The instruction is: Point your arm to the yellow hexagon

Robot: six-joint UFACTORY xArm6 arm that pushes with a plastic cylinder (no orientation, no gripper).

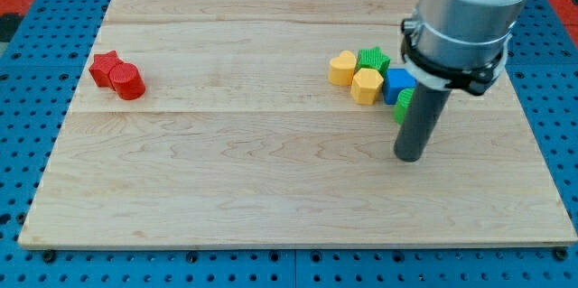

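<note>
The yellow hexagon (366, 85) lies right of the board's centre, in a tight cluster. A yellow heart (341, 68) sits at its upper left and a green star (373, 58) above it. A blue block (397, 85) touches its right side, and a green block (404, 106) is partly hidden behind my rod. My tip (410, 155) rests on the board below and to the right of the hexagon, just below the green block. The rod hangs from a wide grey cylinder (470, 8).
A red star (105, 66) and a red cylinder (129, 81) touch each other near the board's left edge. The wooden board (271, 171) lies on a blue perforated table (18, 144).
</note>
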